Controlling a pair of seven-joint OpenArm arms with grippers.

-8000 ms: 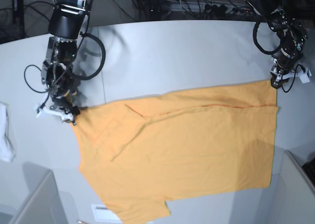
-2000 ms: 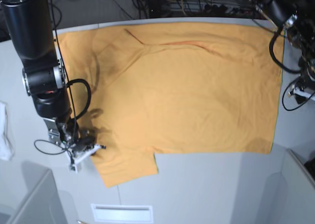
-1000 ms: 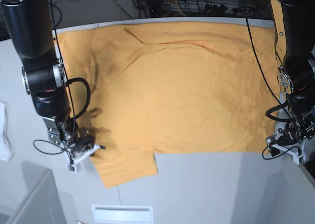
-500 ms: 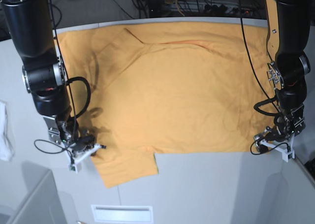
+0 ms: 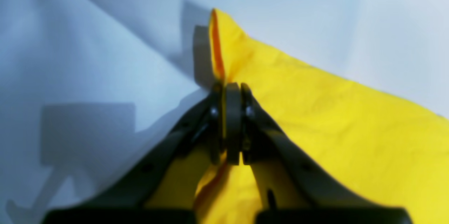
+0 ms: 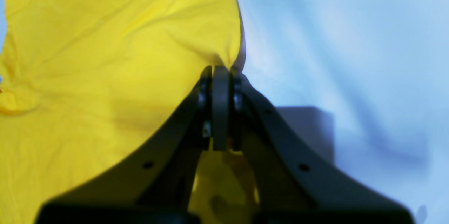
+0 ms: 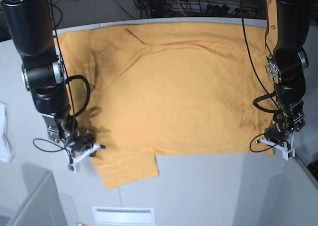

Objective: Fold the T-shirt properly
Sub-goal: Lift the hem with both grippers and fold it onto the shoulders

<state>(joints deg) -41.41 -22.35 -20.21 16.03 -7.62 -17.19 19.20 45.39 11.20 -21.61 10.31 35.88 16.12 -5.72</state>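
At the bottom of the base view, a white slotted panel (image 7: pixel 123 216) fronts the pale table (image 7: pixel 208 186). Beyond it the orange T-shirt (image 7: pixel 174 102) spreads across the centre; the left gripper (image 7: pixel 272 145) pinches its hem at right, the right gripper (image 7: pixel 93 151) its edge at lower left. White cloth (image 7: pixel 5 134) lies far left. Dark cables (image 7: pixel 194 5) hang across the top.

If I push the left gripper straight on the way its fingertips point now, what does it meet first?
Probably the table: the left gripper is pinched on the edge of the orange T-shirt, with the white tabletop apparently just beyond. The remaining gap is unclear.
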